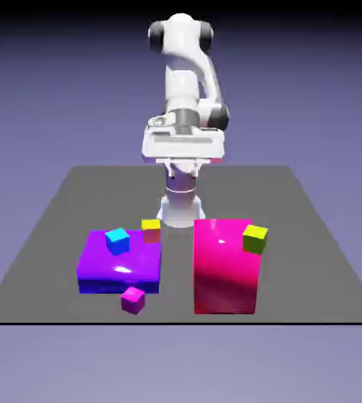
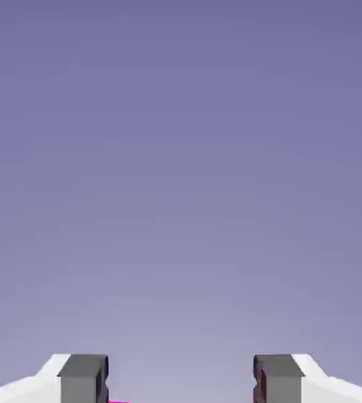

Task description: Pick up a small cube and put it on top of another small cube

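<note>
Released, with its fingertips parted, the two-finger gripper is held above the table, higher than the purple block. Relative to that block, the magenta cube is seen at its front edge, nearer the camera and well below the gripper; the cyan cube is seen over its top. Both are set on a dark grey table, backed by blue-violet.

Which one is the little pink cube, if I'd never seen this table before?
Find the big purple block on the exterior view's left. The small magenta-pink cube shows at its near edge, toward the camera. It's far smaller than the large pinkish-red block nearby.
</note>
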Action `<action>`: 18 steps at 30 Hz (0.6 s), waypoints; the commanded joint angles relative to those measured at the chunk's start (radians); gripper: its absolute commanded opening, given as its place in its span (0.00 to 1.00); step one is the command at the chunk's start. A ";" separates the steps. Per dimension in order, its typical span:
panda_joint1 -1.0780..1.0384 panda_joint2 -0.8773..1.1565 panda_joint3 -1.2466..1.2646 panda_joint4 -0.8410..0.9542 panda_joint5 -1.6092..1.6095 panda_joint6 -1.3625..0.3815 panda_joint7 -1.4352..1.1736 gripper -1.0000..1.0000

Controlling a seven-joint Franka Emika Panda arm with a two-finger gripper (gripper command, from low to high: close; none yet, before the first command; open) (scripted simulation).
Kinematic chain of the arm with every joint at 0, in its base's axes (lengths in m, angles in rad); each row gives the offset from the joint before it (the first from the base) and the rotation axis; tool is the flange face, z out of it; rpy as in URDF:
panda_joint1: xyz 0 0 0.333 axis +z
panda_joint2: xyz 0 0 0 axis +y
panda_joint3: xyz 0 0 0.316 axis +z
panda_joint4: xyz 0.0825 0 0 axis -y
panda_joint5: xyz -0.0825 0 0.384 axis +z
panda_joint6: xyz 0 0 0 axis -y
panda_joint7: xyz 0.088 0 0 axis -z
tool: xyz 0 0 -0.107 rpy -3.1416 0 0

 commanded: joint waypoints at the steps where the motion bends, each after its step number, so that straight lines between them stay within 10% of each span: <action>1: -0.005 0.036 -0.006 0.028 0.006 -0.031 0.004 0.50; 18: -0.090 0.652 -0.099 0.495 0.110 -0.561 0.076 0.50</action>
